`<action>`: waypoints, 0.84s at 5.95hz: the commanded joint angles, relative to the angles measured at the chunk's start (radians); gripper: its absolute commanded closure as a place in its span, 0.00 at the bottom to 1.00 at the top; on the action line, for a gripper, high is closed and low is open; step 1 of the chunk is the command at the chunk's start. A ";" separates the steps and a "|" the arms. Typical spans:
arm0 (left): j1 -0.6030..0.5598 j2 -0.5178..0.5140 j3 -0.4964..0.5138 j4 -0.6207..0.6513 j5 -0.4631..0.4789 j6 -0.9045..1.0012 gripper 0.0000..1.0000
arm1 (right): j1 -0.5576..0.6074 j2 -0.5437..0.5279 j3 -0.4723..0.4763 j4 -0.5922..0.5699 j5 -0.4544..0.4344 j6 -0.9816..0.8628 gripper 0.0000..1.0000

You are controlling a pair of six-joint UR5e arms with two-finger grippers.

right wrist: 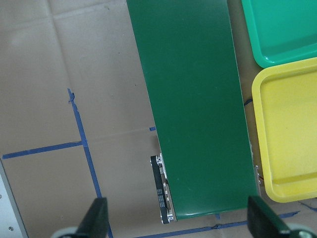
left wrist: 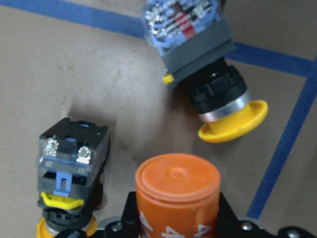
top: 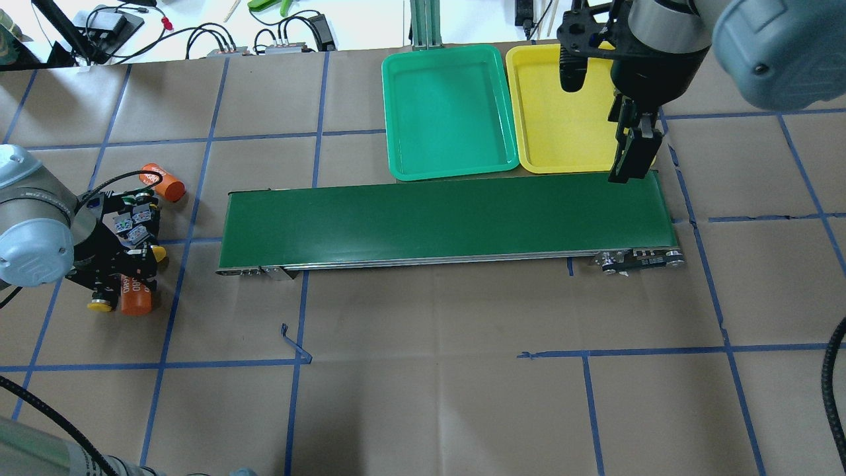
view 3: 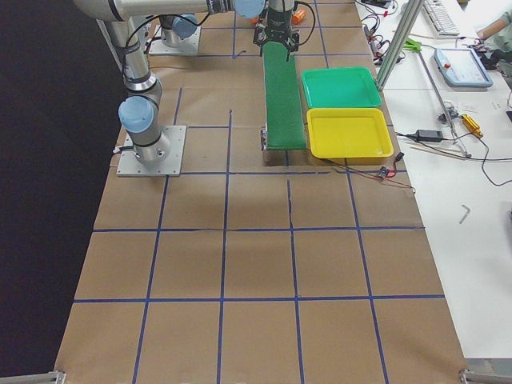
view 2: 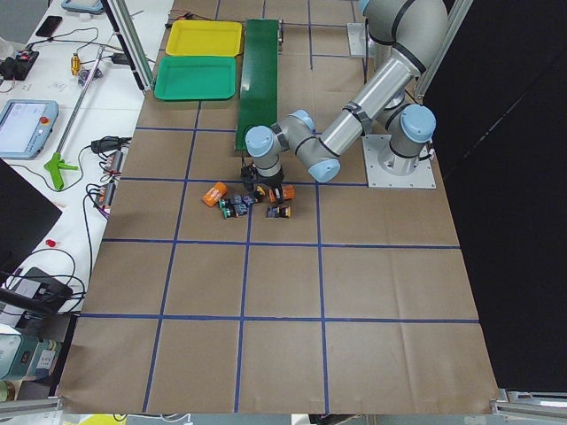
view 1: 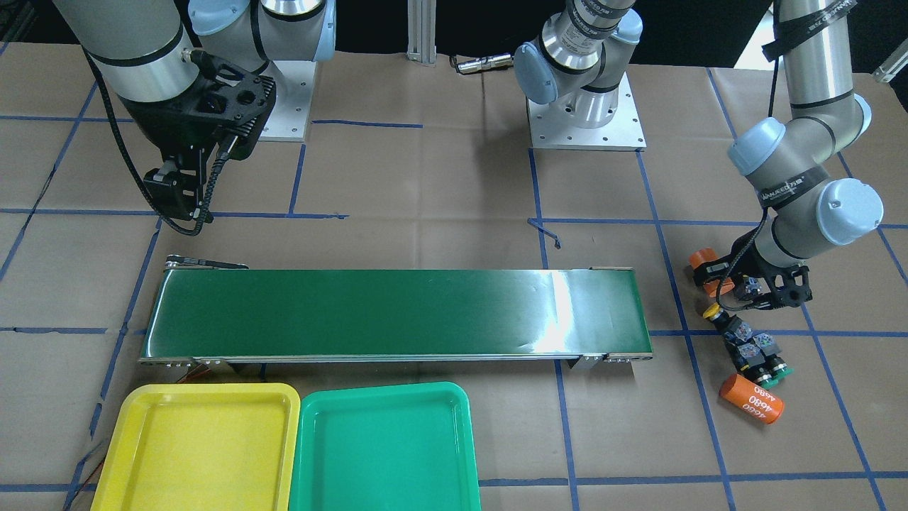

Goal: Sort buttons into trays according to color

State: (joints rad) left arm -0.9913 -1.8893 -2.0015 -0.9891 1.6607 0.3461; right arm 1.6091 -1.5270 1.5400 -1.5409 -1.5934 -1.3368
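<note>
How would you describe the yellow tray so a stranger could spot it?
Find the long dark-green conveyor belt. On its side away from the robot lie two trays, side by side. The yellow tray is at the belt's end; the green tray sits nearer its middle.

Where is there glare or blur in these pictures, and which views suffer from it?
Exterior front-facing view: a bright glare band crosses the conveyor belt near its end by the buttons. Left wrist view: the close yellow-capped button looks slightly soft. Right wrist view: the right tool shows only as dark, blurred fingers at the bottom edge.
</note>
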 commanded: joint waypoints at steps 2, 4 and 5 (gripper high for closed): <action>-0.178 0.056 0.230 -0.269 -0.012 0.054 0.94 | 0.032 -0.001 0.028 -0.005 0.020 -0.033 0.00; -0.349 0.074 0.256 -0.296 -0.013 0.212 1.00 | 0.069 0.017 0.049 -0.007 0.020 -0.108 0.00; -0.450 0.072 0.276 -0.293 -0.034 0.290 1.00 | 0.096 0.022 0.057 -0.034 0.018 -0.110 0.00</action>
State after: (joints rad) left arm -1.3477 -1.8193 -1.7421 -1.2794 1.6408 0.5632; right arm 1.6826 -1.5111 1.5877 -1.5568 -1.5744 -1.4383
